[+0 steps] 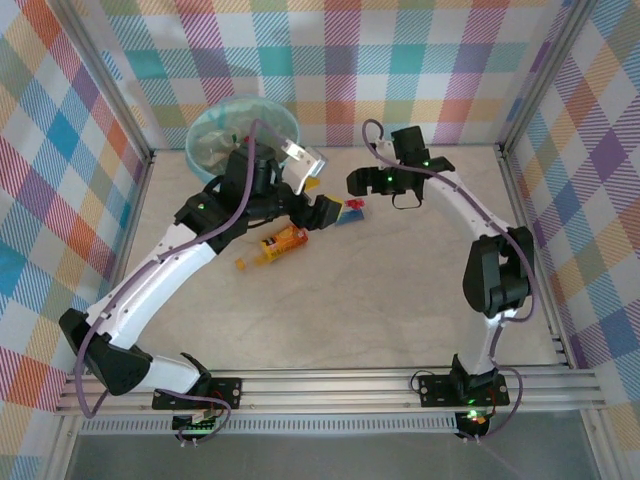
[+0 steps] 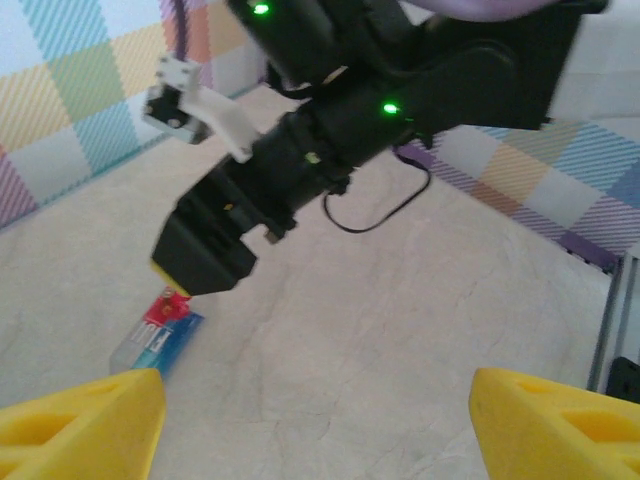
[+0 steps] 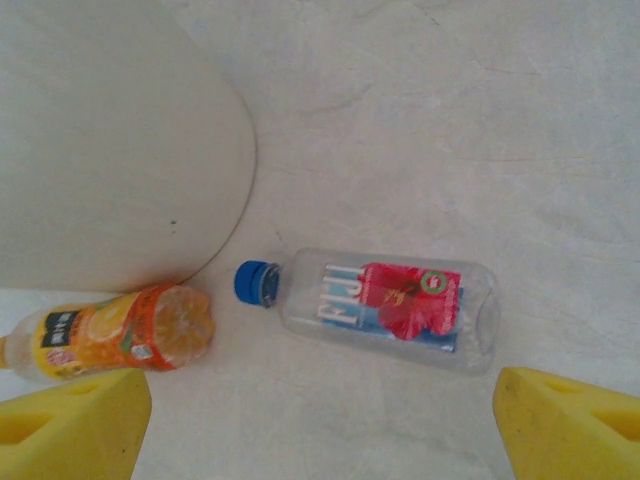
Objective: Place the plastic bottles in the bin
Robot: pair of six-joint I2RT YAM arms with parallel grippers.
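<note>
A clear plastic bottle with a blue cap and a red-and-blue label lies on its side on the table, and shows in the top view too. An orange-labelled bottle lies left of its cap, also seen from above. My right gripper hovers open over the blue-capped bottle without touching it. In the top view it sits just behind that bottle. My left gripper is open and empty, high above the table. The bin stands at the back left.
A cream-white rounded surface, apparently the bin's side, rises just behind the orange bottle. The two arms crowd together near the table's middle back. Metal frame rails and plaid walls enclose the table. Bare tabletop lies toward the front.
</note>
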